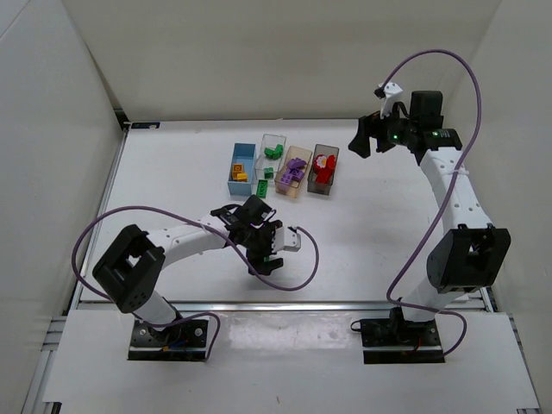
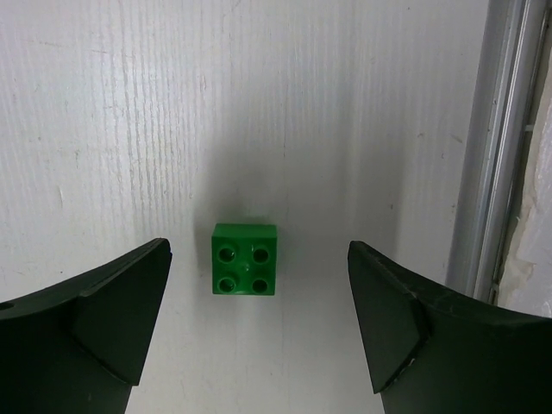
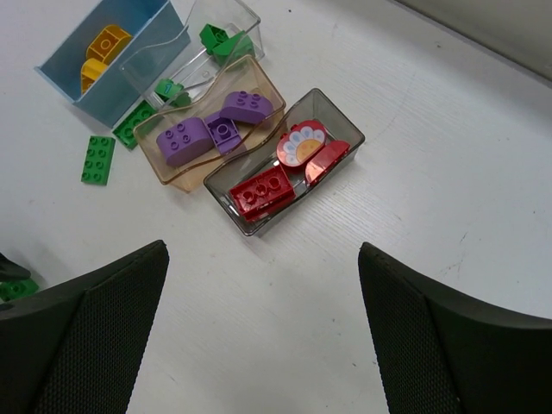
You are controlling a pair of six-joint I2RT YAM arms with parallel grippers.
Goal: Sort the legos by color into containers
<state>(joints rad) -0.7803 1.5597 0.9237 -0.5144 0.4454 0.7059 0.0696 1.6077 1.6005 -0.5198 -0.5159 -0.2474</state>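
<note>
A green 2x2 lego [image 2: 245, 259] lies on the white table between the open fingers of my left gripper [image 2: 259, 297], which hovers over it without touching; in the top view the gripper [image 1: 263, 247] hides this brick. The four containers stand in a row: light blue [image 1: 241, 177] with orange-yellow legos, clear [image 1: 273, 141] with green ones, peach-tan [image 1: 289, 187] with purple ones, dark grey [image 1: 324, 188] with red ones. Two flat green legos [image 3: 97, 159] [image 3: 134, 123] lie loose by the blue bin [image 3: 60, 69]. My right gripper [image 3: 263, 267] is open and empty, held high to the right of the bins [image 1: 366, 138].
The metal rail of the table's near edge [image 2: 493, 172] runs just below the left gripper in the top view. A bit of green [image 3: 17, 289] shows at the left edge of the right wrist view. A purple cable [image 1: 285, 280] loops over the left arm.
</note>
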